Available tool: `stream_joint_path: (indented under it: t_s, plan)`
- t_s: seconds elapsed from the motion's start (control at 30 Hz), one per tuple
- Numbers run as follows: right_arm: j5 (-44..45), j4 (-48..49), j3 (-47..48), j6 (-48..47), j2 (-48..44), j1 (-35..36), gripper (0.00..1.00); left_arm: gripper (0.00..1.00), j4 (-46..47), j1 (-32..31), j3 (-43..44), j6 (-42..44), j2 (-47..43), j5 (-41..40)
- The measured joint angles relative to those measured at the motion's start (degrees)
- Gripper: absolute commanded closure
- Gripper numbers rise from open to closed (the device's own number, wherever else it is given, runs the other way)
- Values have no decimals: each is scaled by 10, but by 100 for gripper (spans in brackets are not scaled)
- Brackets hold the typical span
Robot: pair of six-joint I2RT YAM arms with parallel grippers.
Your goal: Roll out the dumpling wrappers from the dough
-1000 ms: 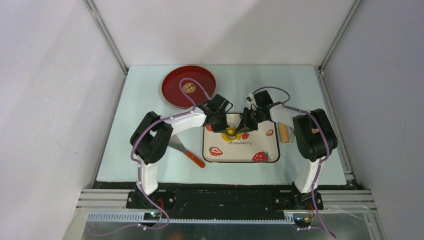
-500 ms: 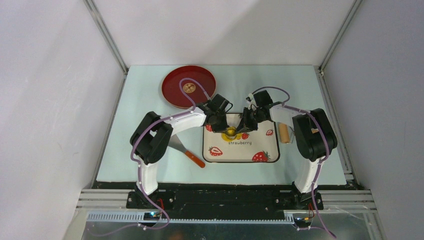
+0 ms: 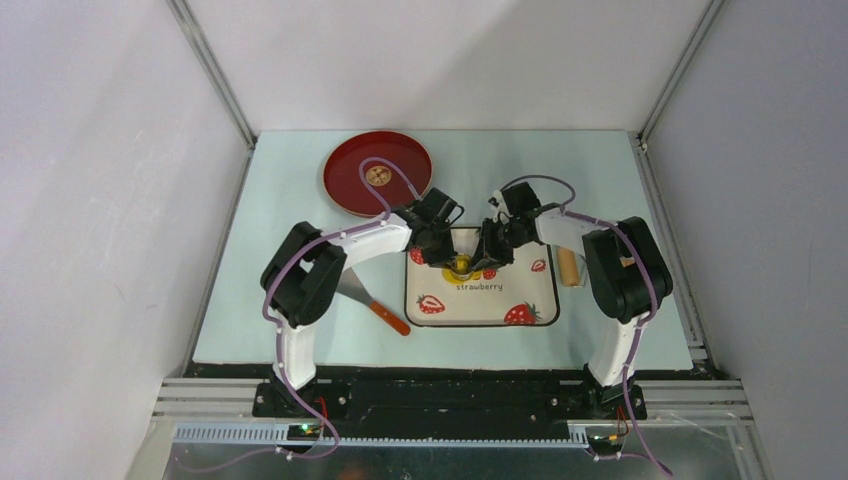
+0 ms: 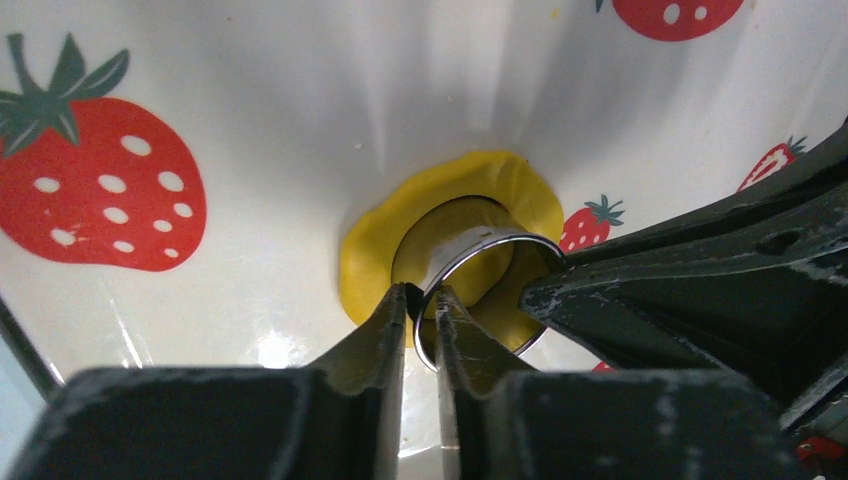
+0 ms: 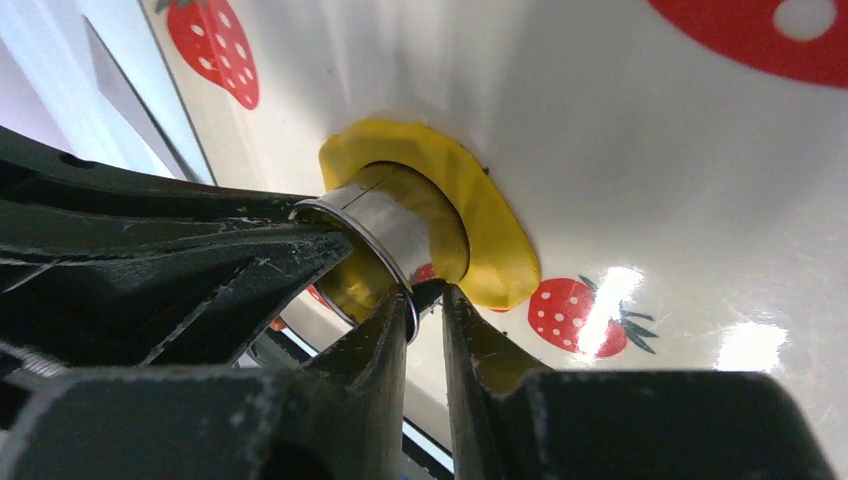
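The dough (image 4: 370,250) is a flattened yellow patch on the strawberry-printed mat (image 3: 480,300). A metal ring cutter (image 4: 480,245) stands pressed into it, with yellow showing inside the ring. My left gripper (image 4: 420,290) straddles the ring's near wall, its jaws slightly open with a thin gap beside the metal. From the opposite side, my right gripper (image 5: 425,290) straddles the cutter (image 5: 375,215) the same way, also slightly open, over the dough (image 5: 490,230). In the top view both grippers (image 3: 447,258) (image 3: 482,258) meet over the dough (image 3: 461,266). No separate dumpling wrappers are in view.
A red plate (image 3: 377,172) holding a small tan round piece sits at the back left. A spatula (image 3: 375,305) with an orange handle lies left of the mat. The wooden roller (image 3: 568,265) lies just right of the mat, under the right arm.
Both pairs of jaws have parted a little from the ring cutter's wall. The right wrist has shifted slightly; the cutter and dough stay in place.
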Motion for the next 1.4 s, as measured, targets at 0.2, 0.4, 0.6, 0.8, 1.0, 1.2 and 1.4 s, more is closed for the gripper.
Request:
stream_joint_path:
  t_s: [0.2, 0.4, 0.6, 0.8, 1.0, 1.2, 1.4]
  plan:
    - [10, -36, 0, -1, 3, 20, 61, 73, -3, 0, 0, 2, 1, 16]
    - [13, -64, 4, -1, 3, 22, 52, 70, -3, 0, 0, 2, 1, 26]
    - [20, -99, 17, -5, 2, 23, 41, 67, -5, 2, 0, 3, -2, 30]
    - [20, -120, 20, -10, -6, 16, 37, 64, -9, 6, 0, 11, -8, 41]
    - [9, -141, 26, -15, -14, 2, 36, 66, -9, 9, 0, 24, -15, 48]
    - [3, -155, 26, -21, -14, -3, 35, 68, -9, 11, 0, 32, -15, 58]
    - [-6, -158, 26, -23, -14, -3, 35, 69, -9, 12, 0, 33, -15, 61]
